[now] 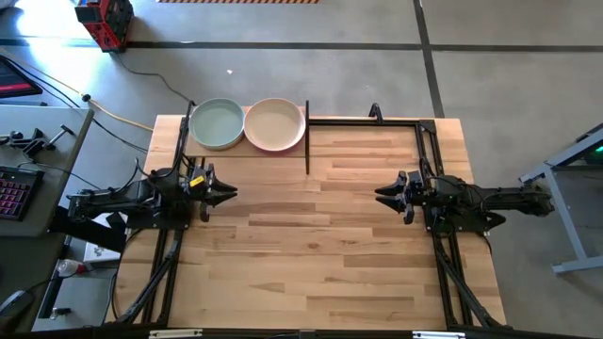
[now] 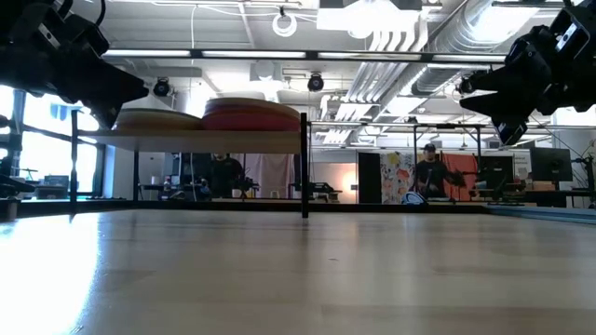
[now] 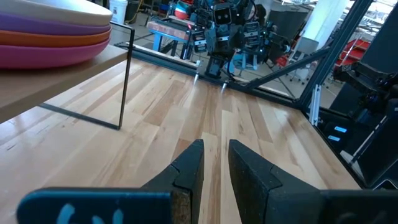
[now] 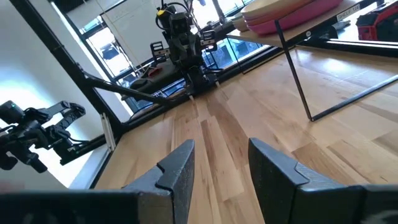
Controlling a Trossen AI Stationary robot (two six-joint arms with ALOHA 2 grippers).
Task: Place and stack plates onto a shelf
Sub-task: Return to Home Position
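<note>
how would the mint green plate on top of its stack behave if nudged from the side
Probably stiff: the mint green plate keeps a clean round rim. Lying flat on its stack, it should slide rather than roll or tip. It and the peach plate nearly span the shelf, so a hard shove might send it off.

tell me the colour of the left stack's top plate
Mint green plate; high view shows it best.
</note>
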